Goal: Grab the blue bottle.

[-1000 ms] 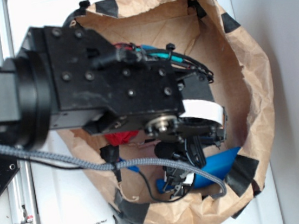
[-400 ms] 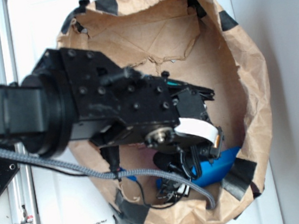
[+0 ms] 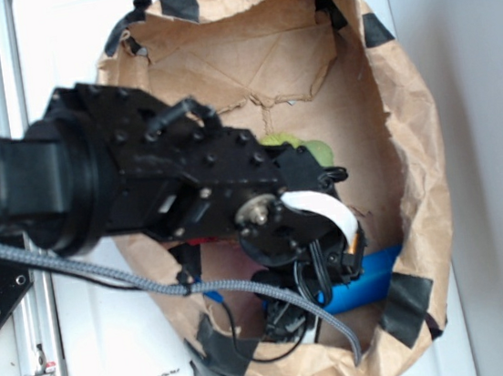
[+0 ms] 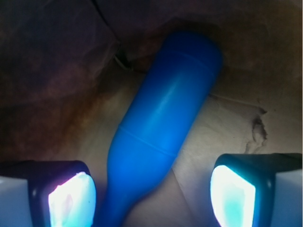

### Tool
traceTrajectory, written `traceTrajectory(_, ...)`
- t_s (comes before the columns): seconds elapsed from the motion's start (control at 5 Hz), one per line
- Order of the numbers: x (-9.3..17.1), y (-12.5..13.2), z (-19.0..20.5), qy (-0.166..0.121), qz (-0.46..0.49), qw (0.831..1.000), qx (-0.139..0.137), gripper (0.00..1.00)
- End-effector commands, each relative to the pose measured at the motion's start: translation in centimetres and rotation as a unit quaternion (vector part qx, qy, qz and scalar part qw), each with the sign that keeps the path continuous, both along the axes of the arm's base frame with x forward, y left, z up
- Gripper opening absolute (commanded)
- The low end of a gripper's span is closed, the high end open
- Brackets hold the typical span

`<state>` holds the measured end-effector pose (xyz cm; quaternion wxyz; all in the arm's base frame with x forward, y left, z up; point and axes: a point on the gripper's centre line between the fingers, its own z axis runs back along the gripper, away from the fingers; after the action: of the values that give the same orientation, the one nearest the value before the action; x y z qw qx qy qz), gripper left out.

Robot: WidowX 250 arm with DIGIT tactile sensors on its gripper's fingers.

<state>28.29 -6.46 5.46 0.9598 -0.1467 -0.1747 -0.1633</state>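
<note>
Wrist view, tool (image 4: pixel 151 194) spread wide astride blue bottle (image 4: pixel 161 127) neck, exterior hides this behind arm (image 3: pixel 141 183)

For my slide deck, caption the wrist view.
Open jaws straddle the neck end of a smooth bright blue bottle lying on the crumpled brown paper bag.

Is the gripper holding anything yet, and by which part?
Nothing is held. The gripper is open, its pads either side of the bright blue matte bottle near its neck, not touching.

White tabletop (image 3: pixel 106 352) w/ metal rail (image 3: pixel 5 53) at left — evenly lit, prob. daylight.
</note>
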Motion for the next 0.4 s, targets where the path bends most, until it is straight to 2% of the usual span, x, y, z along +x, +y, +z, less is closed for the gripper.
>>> traceTrajectory(0.0, 1.6, -2.3, -0.1, -0.037, 0.041, 0.997, 0.048, 1.0)
traceTrajectory(0.2, 2.3, -3.0, -1.4, -0.025, 0.057, 0.996, 0.06, 1.0)
